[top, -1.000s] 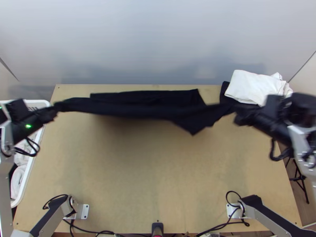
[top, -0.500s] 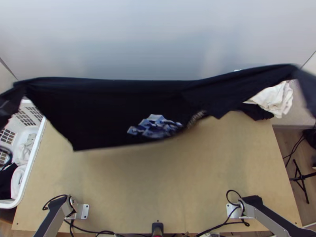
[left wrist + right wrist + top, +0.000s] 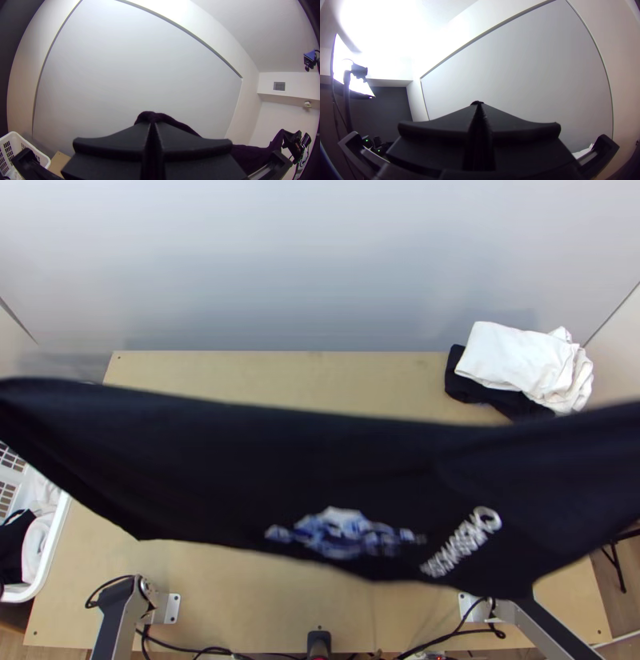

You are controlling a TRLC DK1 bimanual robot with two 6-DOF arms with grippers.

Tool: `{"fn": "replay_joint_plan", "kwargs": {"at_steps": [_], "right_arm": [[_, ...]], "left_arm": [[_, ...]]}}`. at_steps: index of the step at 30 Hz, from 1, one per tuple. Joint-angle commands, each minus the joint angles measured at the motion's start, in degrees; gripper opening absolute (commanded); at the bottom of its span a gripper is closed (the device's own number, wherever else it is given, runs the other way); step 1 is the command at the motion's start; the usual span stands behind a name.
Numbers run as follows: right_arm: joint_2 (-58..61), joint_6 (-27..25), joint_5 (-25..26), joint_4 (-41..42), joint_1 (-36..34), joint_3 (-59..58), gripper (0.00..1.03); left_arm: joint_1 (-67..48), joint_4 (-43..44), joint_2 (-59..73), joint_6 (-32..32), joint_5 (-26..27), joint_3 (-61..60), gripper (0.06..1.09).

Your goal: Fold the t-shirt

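You have the black t-shirt held up in the air over the tabletop, stretched wide from side to side, its blue-and-white print facing the top camera. Your left gripper is closed on one part of the t-shirt, and your right gripper is pinched on another. Beyond the cloth, near the tabletop's far right corner, you can see a folded white cloth lying on a dark cloth
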Motion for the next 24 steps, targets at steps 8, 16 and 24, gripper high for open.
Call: {"fn": "replay_joint_plan", "kwargs": {"at_steps": [8, 16, 24], "right_arm": [[1.7, -1.39, 5.08, -2.19, 5.42, -1.69, 0.03], [3.55, -7.1, 8.86, 10.64, 4.81, -29.9, 0.03], [12.6, -8.59, 2.8, 26.99, -0.82, -45.54, 0.03]], "left_arm": [[0.34, 0.45, 0.56, 1.58, -2.88, -0.17, 0.09], [2.45, 16.62, 2.49, 3.43, -5.69, -19.24, 0.09], [-5.11, 27.78, 9.35, 8.79, -12.02, -30.32, 0.09]]}}
